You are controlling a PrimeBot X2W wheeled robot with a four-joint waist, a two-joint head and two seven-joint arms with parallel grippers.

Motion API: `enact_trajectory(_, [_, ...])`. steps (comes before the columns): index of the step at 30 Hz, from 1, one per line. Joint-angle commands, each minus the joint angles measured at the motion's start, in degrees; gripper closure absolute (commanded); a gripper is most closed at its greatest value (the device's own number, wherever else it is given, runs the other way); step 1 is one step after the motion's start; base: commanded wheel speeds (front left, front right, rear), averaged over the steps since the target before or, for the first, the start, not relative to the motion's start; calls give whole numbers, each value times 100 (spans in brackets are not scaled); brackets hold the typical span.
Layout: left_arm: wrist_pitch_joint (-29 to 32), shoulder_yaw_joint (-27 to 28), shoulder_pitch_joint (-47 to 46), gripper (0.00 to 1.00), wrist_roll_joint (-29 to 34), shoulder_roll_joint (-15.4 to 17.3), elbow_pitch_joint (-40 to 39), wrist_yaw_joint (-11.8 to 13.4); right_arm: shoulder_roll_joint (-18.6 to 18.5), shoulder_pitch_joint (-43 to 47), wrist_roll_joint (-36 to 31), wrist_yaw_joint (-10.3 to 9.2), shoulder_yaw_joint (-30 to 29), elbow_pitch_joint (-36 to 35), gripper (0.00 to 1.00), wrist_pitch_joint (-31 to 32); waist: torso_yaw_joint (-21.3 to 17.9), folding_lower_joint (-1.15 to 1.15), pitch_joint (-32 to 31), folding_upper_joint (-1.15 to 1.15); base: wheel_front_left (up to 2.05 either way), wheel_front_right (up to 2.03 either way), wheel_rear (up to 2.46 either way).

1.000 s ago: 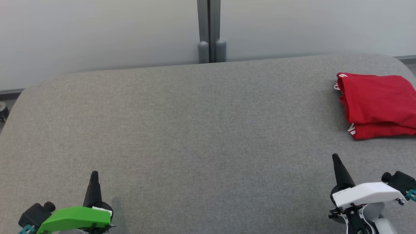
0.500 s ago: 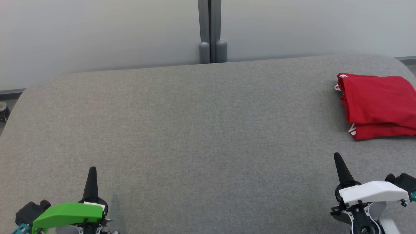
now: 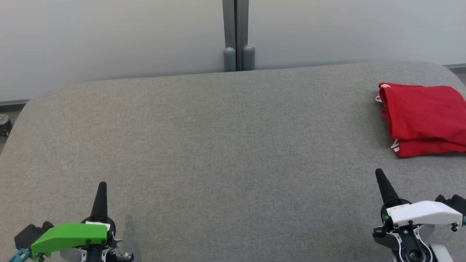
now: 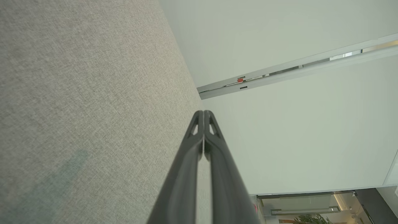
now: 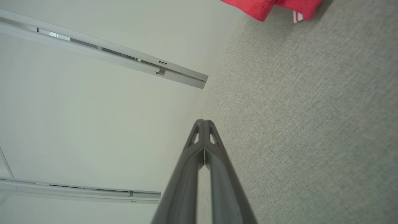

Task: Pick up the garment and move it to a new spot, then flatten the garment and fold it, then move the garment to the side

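The red garment (image 3: 424, 118) lies folded at the far right of the grey padded table (image 3: 218, 145), its right side cut off by the frame edge; white trim shows at its left corners. A strip of it shows at the top of the right wrist view (image 5: 273, 6). My left gripper (image 3: 101, 185), under its green cover, is shut and empty at the lower left, fingers together (image 4: 203, 113). At the lower right my right gripper (image 3: 378, 172), under its white cover, is shut and empty too (image 5: 203, 121), a short way in front of the garment.
Behind the table stands a pale wall with a grey vertical post (image 3: 236, 34). The table's left edge curves down near a small wheel on the floor (image 3: 3, 122).
Both grippers have moved only a little, the left one sliding left and the right one right. The garment has stayed where it lies.
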Motion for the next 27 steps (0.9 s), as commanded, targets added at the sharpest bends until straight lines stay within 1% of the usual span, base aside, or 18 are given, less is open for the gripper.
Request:
enact_trajectory(1, [31, 47, -148, 100, -121, 28, -55, -24, -32, -104, 141, 0, -24, -71, 100, 32, 2, 0, -1, 0, 0, 0, 0])
enact_trajectory(27, [348, 200, -303, 100, -1154, 34, -73, -42, -39, -125, 1311, 0, -148, -125, 100, 353, 28, 0, -22, 0, 0, 0, 0])
